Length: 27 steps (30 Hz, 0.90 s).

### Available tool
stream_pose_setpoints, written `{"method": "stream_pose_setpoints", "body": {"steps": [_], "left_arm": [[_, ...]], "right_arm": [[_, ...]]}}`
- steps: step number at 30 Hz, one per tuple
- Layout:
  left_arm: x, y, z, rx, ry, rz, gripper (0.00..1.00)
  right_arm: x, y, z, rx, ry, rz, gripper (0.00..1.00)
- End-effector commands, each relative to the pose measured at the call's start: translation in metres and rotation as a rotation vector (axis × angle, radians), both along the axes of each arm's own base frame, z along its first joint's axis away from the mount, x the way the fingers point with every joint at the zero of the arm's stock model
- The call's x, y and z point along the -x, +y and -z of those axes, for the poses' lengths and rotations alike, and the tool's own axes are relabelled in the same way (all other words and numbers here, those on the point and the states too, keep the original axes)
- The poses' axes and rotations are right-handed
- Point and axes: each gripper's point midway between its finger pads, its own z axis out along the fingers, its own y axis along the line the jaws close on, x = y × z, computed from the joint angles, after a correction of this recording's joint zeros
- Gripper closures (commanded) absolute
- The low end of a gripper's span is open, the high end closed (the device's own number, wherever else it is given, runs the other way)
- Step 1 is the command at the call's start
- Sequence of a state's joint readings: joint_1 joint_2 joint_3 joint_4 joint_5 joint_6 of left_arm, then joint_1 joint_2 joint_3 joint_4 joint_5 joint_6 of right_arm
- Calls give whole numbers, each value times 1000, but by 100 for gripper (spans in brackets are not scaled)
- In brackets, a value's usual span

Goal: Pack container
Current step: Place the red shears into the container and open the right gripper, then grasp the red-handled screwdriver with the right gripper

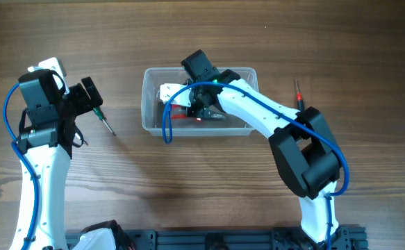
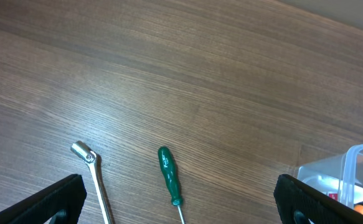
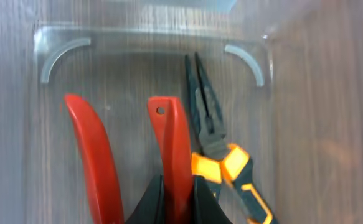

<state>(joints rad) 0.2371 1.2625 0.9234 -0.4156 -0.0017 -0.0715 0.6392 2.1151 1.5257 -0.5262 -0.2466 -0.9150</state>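
From above, the clear container (image 1: pixel 146 97) sits in the middle of the table (image 1: pixel 209 173), long side running left to right. The right arm reaches into it from the right, and the right gripper (image 1: pixel 201 105) is down inside among the contents, with some red showing beside it. A white part of the right arm shows at the tub's left end. Well off to the left, the left gripper (image 1: pixel 93 97) hangs over the bare wood just beside a green screwdriver (image 1: pixel 105 123). A slim red-handled tool (image 1: pixel 299 92) lies on the table to the right of the container, apart from it.

The left wrist view shows the two fingers of that gripper spread wide at the bottom corners, with nothing held between them. The green screwdriver lies below, and a metal wrench (image 2: pixel 93 177) is near it on one side. A corner of the container pokes in at the lower right edge.

The right wrist view looks straight down into the tub. The dark fingers (image 3: pixel 147 202) are pressed in on either side of one handle of the red-handled pliers (image 3: pixel 172 143). The other red handle is free beside it. A pair of needle-nose pliers (image 3: pixel 209 124) with orange and dark grips lies just beside them on the container floor, tips toward the far wall.
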Motion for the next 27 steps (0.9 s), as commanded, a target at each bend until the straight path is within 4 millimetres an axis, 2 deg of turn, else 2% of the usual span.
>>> {"method": "stream_pose_setpoints", "body": {"steps": [1, 2, 4, 6, 8, 10, 11, 12, 13, 14, 15, 16, 17, 18, 20, 21, 23, 27], "left_arm": [[-5, 3, -10, -16, -20, 6, 0], [-5, 3, -10, -16, -20, 6, 0], [-5, 3, -10, -16, -20, 6, 0], [-5, 3, -10, -16, -20, 6, 0], [-5, 3, -10, -16, -20, 6, 0], [-5, 3, -10, -16, -20, 6, 0], [-5, 3, -10, -16, -20, 6, 0], [-5, 3, -10, -16, -20, 6, 0], [-5, 3, -10, -16, -20, 6, 0], [-5, 3, -10, -16, -20, 6, 0], [-5, 3, -10, -16, -20, 6, 0], [-5, 3, -10, -16, -20, 6, 0], [-5, 3, -10, -16, -20, 6, 0], [-5, 3, -10, -16, -20, 6, 0], [-5, 3, -10, -16, -20, 6, 0], [-5, 3, -10, -16, -20, 6, 0], [-5, 3, -10, -16, -20, 6, 0], [-5, 3, -10, -16, -20, 6, 0]], "right_arm": [[-6, 2, -1, 0, -22, 13, 82], [-8, 0, 0, 10, -29, 24, 42], [-19, -8, -8, 40, -67, 103, 31], [-37, -21, -28, 65, -134, 235, 30], [-56, -38, -61, 69, -219, 389, 29], [-80, -71, -123, 7, -319, 628, 23], [-87, -88, -156, -65, -338, 728, 16], [-92, -113, -193, -165, -347, 843, 13], [-96, -137, -220, -251, -349, 940, 14], [-97, -159, -237, -315, -341, 1017, 17], [-98, -184, -252, -375, -329, 1101, 25], [-98, -220, -261, -444, -284, 1232, 32], [-95, -244, -258, -469, -227, 1314, 34], [-90, -268, -247, -469, -152, 1394, 33], [-67, -314, -202, -383, 47, 1547, 30], [-56, -329, -177, -324, 130, 1594, 31], [-41, -348, -131, -214, 252, 1659, 30], [-32, -347, -68, -42, 362, 1583, 30]]}}
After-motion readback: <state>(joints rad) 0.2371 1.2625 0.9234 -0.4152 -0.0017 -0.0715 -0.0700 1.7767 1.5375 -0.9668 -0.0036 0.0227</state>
